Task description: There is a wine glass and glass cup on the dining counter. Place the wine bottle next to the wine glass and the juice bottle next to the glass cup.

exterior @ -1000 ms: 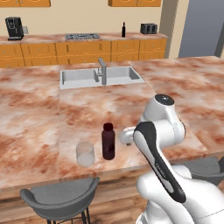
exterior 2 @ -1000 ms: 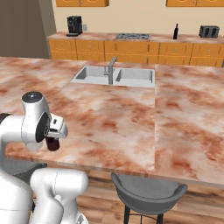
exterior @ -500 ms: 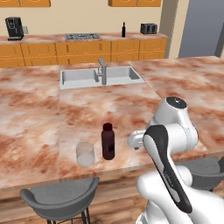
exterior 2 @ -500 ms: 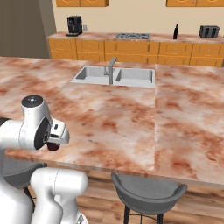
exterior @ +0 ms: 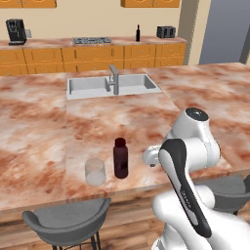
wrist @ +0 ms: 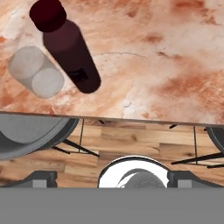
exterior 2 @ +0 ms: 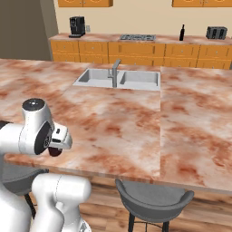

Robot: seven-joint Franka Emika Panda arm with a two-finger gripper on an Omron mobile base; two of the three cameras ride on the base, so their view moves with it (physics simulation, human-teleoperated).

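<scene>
A: What is carried by the desk (exterior: 39, 127)?

B: A reddish-brown marbled top is seen, with a steel sink (exterior: 113, 86) set into it on the far side. Near the front edge, well apart from the sink, the juice bottle (exterior: 120, 158) is stood upright, and the glass cup (exterior: 95, 172) is placed just beside it, on its left in the left base view. The two do not touch. In the hand view the juice bottle (wrist: 70, 48) and the glass cup (wrist: 37, 72) are seen from above, side by side, close to the desk's edge.

A: And the wine bottle?

B: A slim black bottle, the wine bottle (exterior: 138, 33), is seen upright on the back counter (exterior: 58, 44) beyond the sink, between the cooktop (exterior: 92, 40) and a toaster (exterior: 166, 32). A coffee machine (exterior: 15, 31) is placed at the far left of that counter.

A: Where is the arm held?

B: The hand is held at the desk's front edge, to the right of the juice bottle and apart from it. Nothing is held by the jaws; how far they are spread cannot be told. Grey stools (exterior: 66, 222) are seen below the desk's edge.
</scene>
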